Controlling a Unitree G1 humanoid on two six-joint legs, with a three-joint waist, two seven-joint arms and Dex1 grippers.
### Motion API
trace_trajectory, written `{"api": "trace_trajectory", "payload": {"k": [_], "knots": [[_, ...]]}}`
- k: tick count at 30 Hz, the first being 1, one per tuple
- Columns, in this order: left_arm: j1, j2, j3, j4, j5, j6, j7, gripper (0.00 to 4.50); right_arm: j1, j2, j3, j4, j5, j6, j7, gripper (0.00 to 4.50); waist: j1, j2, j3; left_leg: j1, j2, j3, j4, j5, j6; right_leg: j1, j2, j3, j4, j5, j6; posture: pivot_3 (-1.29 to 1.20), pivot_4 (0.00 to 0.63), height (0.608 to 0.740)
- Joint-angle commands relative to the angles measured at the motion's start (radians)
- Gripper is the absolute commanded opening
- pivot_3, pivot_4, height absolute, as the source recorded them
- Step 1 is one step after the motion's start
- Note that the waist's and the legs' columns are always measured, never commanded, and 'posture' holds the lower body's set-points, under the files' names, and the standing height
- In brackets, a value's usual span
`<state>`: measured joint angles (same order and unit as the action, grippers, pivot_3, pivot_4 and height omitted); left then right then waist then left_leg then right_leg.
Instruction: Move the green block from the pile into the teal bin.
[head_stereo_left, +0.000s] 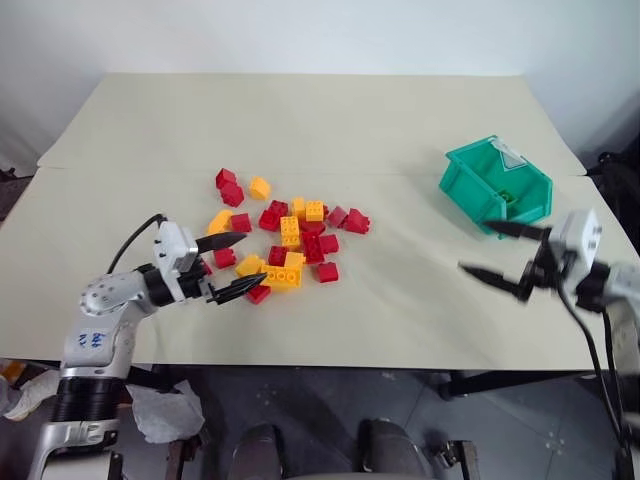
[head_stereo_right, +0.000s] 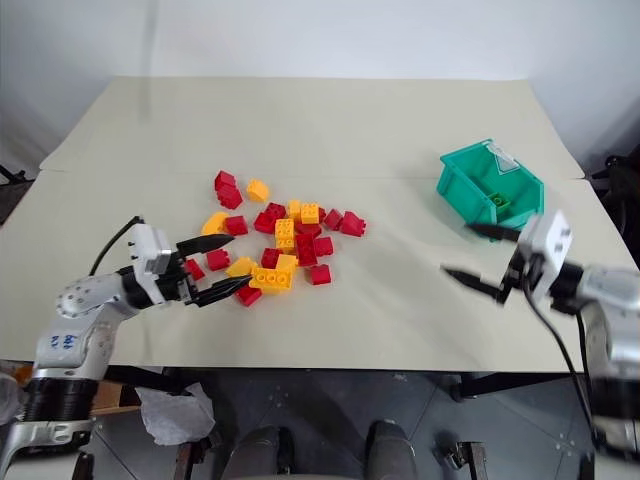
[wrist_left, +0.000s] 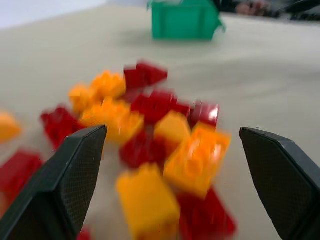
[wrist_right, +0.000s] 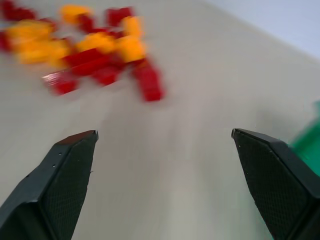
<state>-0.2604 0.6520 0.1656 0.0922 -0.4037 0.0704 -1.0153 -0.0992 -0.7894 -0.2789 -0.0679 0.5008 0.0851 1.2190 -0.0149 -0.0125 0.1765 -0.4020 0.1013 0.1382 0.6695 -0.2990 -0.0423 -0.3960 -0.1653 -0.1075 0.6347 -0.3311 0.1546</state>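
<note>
Black, tapered fingers of the left gripper are spread wide with nothing between them. It is held low over the table at the near left edge of the pile, pointing across it toward the right. One fingertip lies just beside a red brick at the pile's near corner; contact cannot be confirmed. In the left wrist view, red and yellow-orange bricks are seen directly ahead between the parted fingers.

The right gripper is likewise released, its fingers well apart and empty. It is positioned over bare tabletop at the near right, just in front of the teal bin, and points toward the left. The upper fingertip is seen against the bin's near edge; whether it touches cannot be told. Bare table surface lies between this gripper and the pile.

The green block is located inside the teal bin, on its floor. The bin stands on the right side of the table, well apart from the pile, with a pale label at its far corner.

A fold line runs across the table covering behind the pile. A crumpled white sheet lies on the floor below the table's near left edge.
</note>
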Motion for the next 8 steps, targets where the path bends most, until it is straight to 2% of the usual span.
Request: {"api": "trace_trajectory", "payload": {"k": [1,8], "knots": [[0.042,0.02,0.039,-0.016,0.026,-0.067,0.01,4.5,0.078,0.016,-0.045,-0.148,0.048,0.022,-0.047,4.48,0.0,0.0,0.0,0.0,0.0,0.0,0.001,0.0,0.0,0.0,0.0,0.0,0.0,0.0,0.0,0.0,0.15,0.74],[0.1,0.022,0.066,-0.046,0.014,-0.08,0.03,4.5,0.157,0.056,-0.049,-0.134,0.014,-0.044,-0.095,4.48,0.01,0.0,0.0,0.0,0.0,0.0,0.004,0.0,0.0,0.001,0.0,0.0,0.0,0.0,0.0,0.0,0.15,0.74]]}}
